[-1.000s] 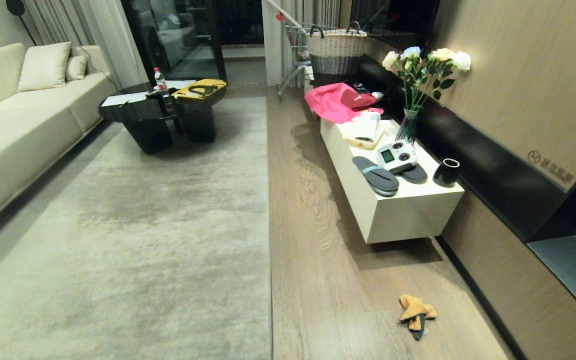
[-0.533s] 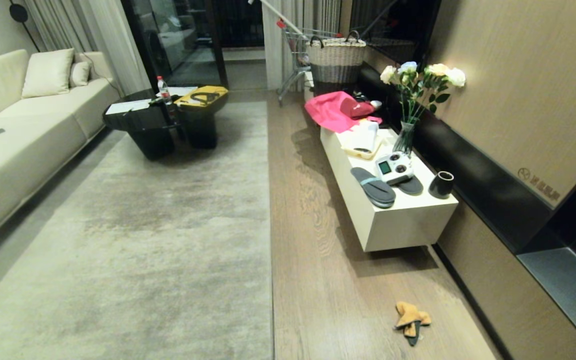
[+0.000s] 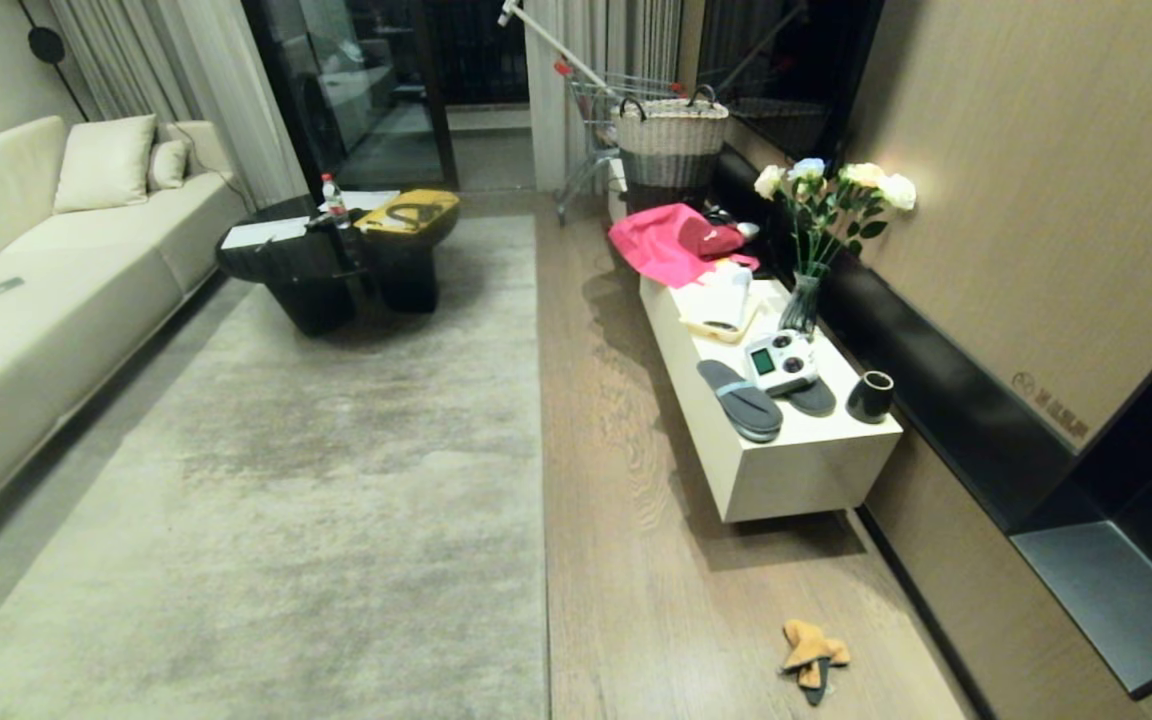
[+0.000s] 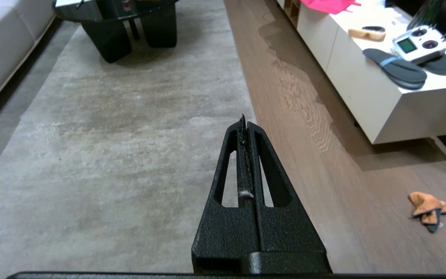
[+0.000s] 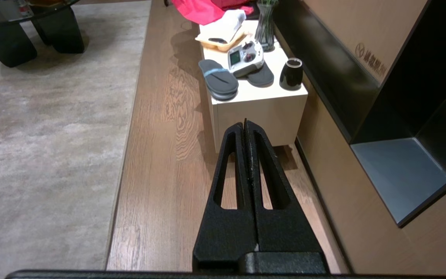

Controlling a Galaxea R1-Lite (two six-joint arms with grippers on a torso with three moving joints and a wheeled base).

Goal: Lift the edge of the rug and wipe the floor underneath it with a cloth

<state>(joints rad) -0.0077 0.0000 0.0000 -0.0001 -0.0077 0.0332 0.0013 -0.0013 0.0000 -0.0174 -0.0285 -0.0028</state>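
Camera view has shifted, cloth and desk sliding down-frame together; nothing on the floor itself moves. Small orange-yellow soft cloth (image 3: 813, 657) lies crumpled on the light brown wood-plank floor (image 3: 626, 560), right of the pale grey-beige rug edge (image 3: 542, 520), which runs straight away from the robot. Left gripper (image 4: 245, 123) and right gripper (image 5: 245, 124) both pressed together, empty, held high. Right arm judged nearer the cloth. Woven basket (image 3: 671, 135) contents hidden.

One rug (image 3: 286, 480) is being shown, with one cloth (image 3: 811, 650), two slippers (image 3: 741, 400), one remote controller (image 3: 781, 362), one black cup (image 3: 871, 396), one vase (image 3: 800, 305), one wicker basket (image 3: 671, 140) and two sofa cushions (image 3: 106, 162).
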